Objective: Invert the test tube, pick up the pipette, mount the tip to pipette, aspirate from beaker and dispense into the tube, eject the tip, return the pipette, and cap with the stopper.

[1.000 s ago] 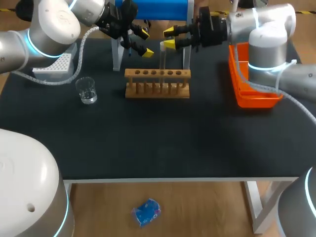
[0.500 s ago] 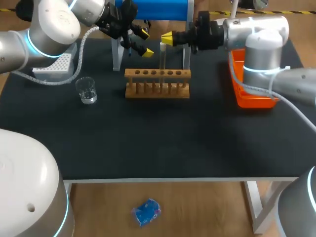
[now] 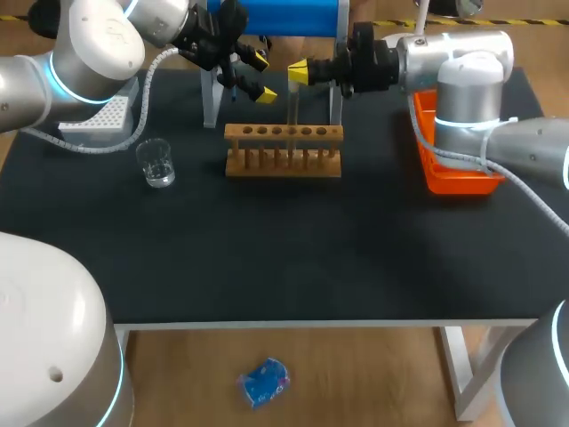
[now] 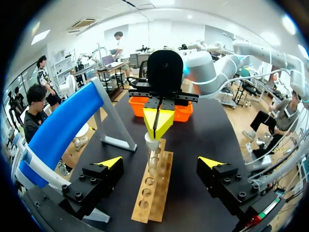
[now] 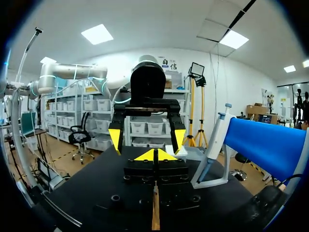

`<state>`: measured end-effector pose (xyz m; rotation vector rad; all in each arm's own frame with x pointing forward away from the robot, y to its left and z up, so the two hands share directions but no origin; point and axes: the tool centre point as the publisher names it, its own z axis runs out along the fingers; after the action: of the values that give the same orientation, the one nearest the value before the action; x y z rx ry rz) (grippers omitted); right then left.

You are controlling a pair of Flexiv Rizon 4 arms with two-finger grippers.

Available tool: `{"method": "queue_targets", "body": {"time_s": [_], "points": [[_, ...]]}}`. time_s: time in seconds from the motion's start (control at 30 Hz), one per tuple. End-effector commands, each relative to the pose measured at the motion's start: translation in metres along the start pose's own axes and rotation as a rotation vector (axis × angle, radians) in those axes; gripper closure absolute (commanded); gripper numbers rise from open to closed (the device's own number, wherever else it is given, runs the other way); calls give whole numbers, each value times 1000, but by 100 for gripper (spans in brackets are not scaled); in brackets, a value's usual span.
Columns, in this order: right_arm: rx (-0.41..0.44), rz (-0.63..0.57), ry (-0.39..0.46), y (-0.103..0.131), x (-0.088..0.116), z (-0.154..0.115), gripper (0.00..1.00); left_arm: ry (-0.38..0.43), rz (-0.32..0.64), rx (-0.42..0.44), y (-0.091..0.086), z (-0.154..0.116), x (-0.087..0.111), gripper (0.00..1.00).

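A clear test tube (image 3: 292, 111) stands upright in the wooden rack (image 3: 283, 149) at the back of the table. My right gripper (image 3: 299, 69) comes in level from the right, its yellow tips pressed together on the tube's top end. In the left wrist view, those tips (image 4: 158, 123) pinch the tube (image 4: 152, 157) just above the rack (image 4: 152, 193). My left gripper (image 3: 261, 77) hangs open left of the tube, holding nothing, with the tube ahead of its spread fingers (image 4: 160, 162). The pipette (image 5: 215, 140) hangs on the blue stand (image 5: 265, 140). A glass beaker (image 3: 156, 163) sits left of the rack.
A white tip box (image 3: 93, 124) sits at the back left under my left arm. An orange bin (image 3: 453, 156) stands at the back right beneath my right arm. The blue pipette stand (image 3: 276, 18) rises right behind the rack and both grippers.
My right gripper's fingers, open around the tube's top a second ago, have shut on it and shifted slightly left. The left arm has not moved.
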<state>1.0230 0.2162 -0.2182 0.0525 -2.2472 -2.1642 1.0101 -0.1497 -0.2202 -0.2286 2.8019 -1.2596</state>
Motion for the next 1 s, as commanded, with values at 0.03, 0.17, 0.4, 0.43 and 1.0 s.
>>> {"method": "queue_targets", "body": {"time_s": [0.03, 0.17, 0.4, 0.43, 1.0], "points": [[0, 4, 10, -3, -4, 0, 100, 4, -1, -4, -1, -1, -1, 0], [1, 14, 12, -4, -5, 1, 100, 4, -1, -4, -1, -1, -1, 0], [7, 28, 16, -8, -6, 2, 100, 4, -1, -4, -1, -1, -1, 0], [7, 30, 16, -9, -6, 2, 100, 4, -1, -4, -1, -1, -1, 0], [14, 60, 10, -22, -4, 2, 100, 4, -1, -4, -1, -1, -1, 0]]}}
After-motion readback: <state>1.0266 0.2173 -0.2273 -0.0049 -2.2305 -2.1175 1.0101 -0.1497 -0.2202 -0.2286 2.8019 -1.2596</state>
